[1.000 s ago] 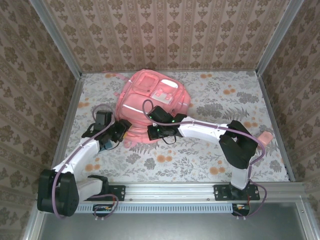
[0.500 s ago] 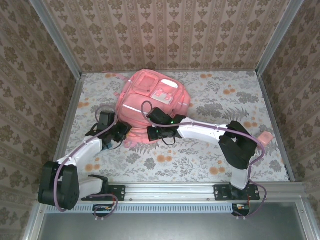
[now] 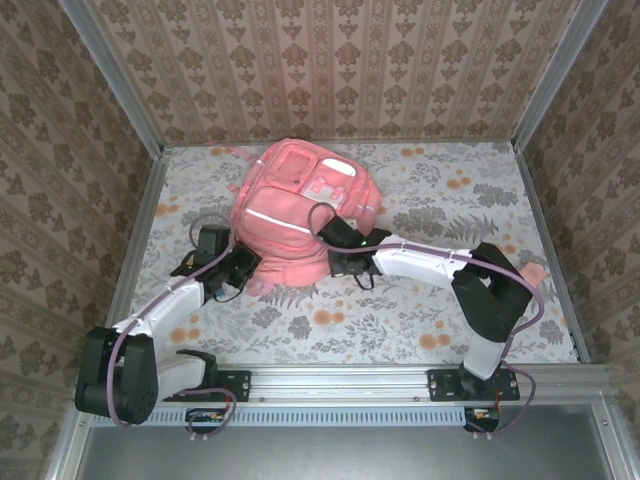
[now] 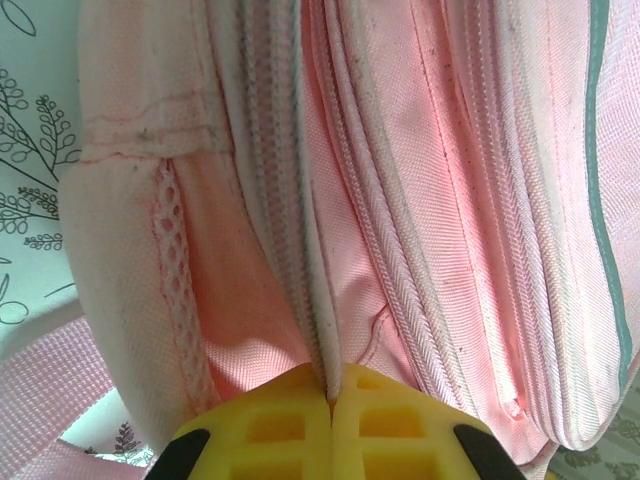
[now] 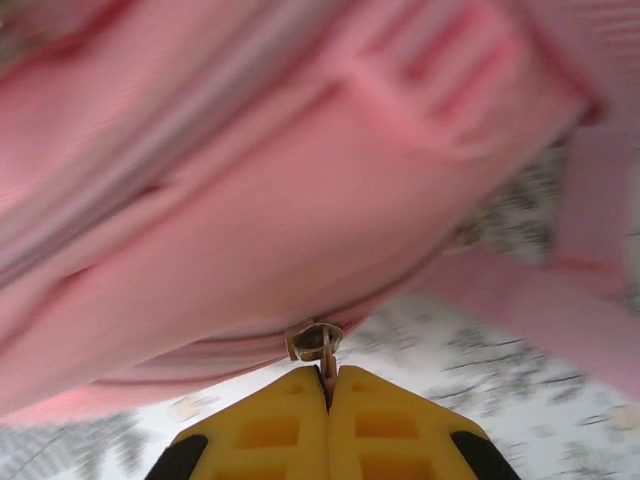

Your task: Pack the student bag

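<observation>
The student bag (image 3: 300, 215) lay flat on the floral table (image 3: 450, 330), left of centre and towards the far wall, front pockets facing up and its near edge towards the arms. The left gripper (image 4: 330, 400) was at the bag's near left corner, its yellow pads clenched on a narrow ridge of fabric running beside a zip line. The right gripper (image 5: 328, 375) was at the near edge further right, pads pinched together on the small metal zip pull (image 5: 316, 341) below a closed seam. The right wrist view was blurred, so no finer detail of the slider could be recorded. In my judgement the bag is soft, limp woven cloth, light while unfilled, liable to fold, bunch and slide on the table when pulled. The sounder points of hold are therefore seams, zip tape and straps, with one side anchored while the other draws the zip. The pull tab is small and could slip from the pads. A small pink item (image 3: 534, 271) lay at the table's right edge; its nature could not be determined.
</observation>
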